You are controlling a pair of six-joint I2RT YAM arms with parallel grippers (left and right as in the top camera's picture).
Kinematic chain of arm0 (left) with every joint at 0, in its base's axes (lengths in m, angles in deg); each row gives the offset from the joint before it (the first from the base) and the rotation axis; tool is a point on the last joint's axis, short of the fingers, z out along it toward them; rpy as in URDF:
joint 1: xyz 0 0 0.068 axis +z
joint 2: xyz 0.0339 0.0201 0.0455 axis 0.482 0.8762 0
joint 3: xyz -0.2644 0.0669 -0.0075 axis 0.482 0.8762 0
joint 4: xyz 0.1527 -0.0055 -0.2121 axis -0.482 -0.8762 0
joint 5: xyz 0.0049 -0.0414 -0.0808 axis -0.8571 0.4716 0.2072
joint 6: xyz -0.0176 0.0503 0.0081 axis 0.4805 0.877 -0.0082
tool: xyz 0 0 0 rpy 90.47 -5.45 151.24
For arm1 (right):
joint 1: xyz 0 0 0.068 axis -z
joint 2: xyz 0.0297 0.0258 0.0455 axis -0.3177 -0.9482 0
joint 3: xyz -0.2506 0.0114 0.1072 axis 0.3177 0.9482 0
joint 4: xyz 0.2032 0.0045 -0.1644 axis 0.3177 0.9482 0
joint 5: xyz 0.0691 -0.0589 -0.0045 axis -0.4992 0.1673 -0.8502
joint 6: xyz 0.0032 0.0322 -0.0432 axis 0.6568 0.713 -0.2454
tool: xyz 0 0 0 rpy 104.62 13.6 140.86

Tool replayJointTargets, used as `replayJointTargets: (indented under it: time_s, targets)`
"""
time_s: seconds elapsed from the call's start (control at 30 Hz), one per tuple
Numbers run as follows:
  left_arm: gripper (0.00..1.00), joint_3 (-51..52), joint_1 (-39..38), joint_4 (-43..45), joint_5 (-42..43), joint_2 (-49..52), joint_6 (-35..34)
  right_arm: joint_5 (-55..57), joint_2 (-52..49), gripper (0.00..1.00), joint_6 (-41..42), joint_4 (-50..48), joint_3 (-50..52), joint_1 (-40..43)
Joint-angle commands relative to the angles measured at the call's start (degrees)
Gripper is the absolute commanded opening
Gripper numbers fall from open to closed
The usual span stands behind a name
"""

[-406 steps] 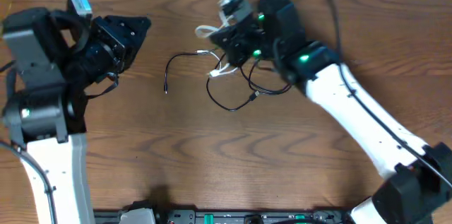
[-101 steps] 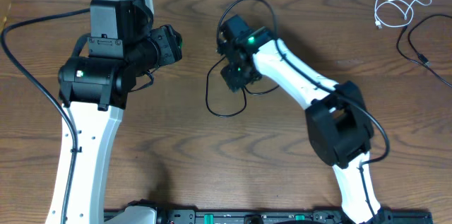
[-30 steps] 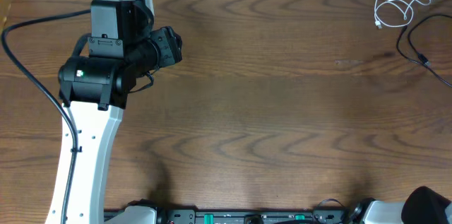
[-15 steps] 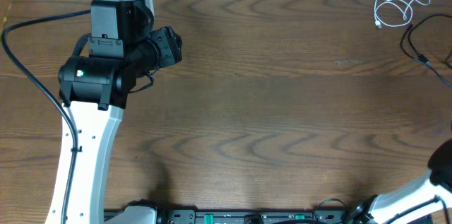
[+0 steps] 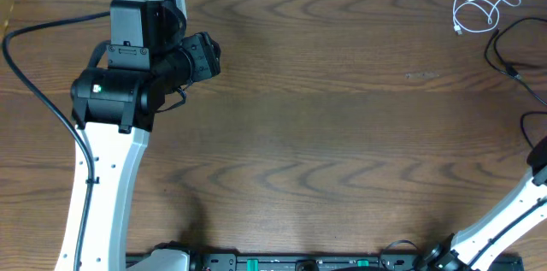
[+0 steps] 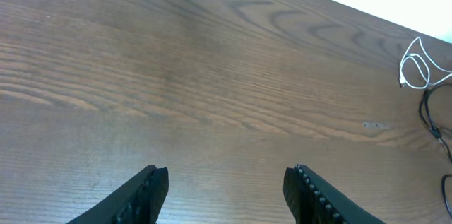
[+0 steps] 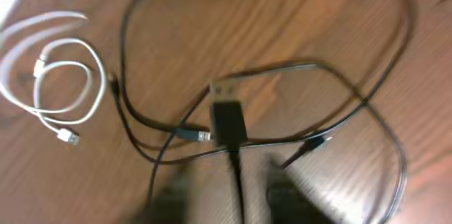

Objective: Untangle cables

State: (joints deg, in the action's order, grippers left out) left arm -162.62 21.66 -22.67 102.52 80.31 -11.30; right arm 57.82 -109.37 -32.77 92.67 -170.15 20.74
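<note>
Noting risks, big to small. Worktop carried both cables at the upper right of the overhead view, well apart from the left tool, which hung with fingers spread on nothing. Right tool showed only as dark blur at the bottom of its own view; could not tell its state. Black cables lay in crossing loops, with the white cable coiled beside them. Judged hazard: a blind pinch catching two crossed strands, or dragging the black plug through a loop and tightening it.

white cable | black cables | table: brown woodgrain | left fingers: black, seemingly ribbed
</note>
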Motion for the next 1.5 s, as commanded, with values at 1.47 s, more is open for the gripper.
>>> replayJointTargets:
  time_s: [1.47]
  targets:
    - [0.96,-0.2,0.2,-0.1,0.0,0.3,0.0,-7.1,43.9,0.99,-13.3,26.7,-0.5,-33.7]
